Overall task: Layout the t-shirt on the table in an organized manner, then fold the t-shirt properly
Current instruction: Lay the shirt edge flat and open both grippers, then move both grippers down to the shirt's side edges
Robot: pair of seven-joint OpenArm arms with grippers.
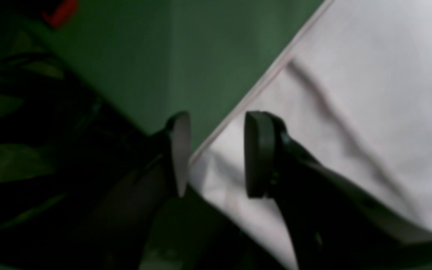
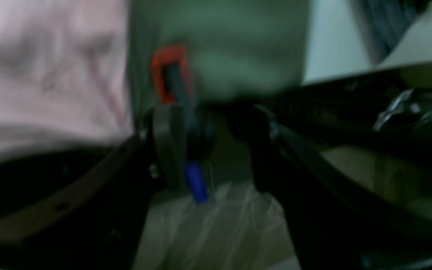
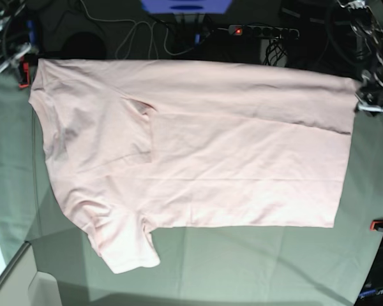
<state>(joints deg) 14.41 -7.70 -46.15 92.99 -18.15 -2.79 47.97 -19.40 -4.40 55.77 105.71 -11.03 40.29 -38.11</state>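
With one side folded over, one t-shirt (image 3: 198,153) lay across the table (image 3: 255,268), long axis left-right in the base view, collar left, hem right.
Two grippers: left gripper (image 1: 216,153) parted over the hem edge, holding nothing; right gripper (image 2: 216,150) parted, empty. Only the right wrist view showed a red clamp (image 2: 169,71) close up.
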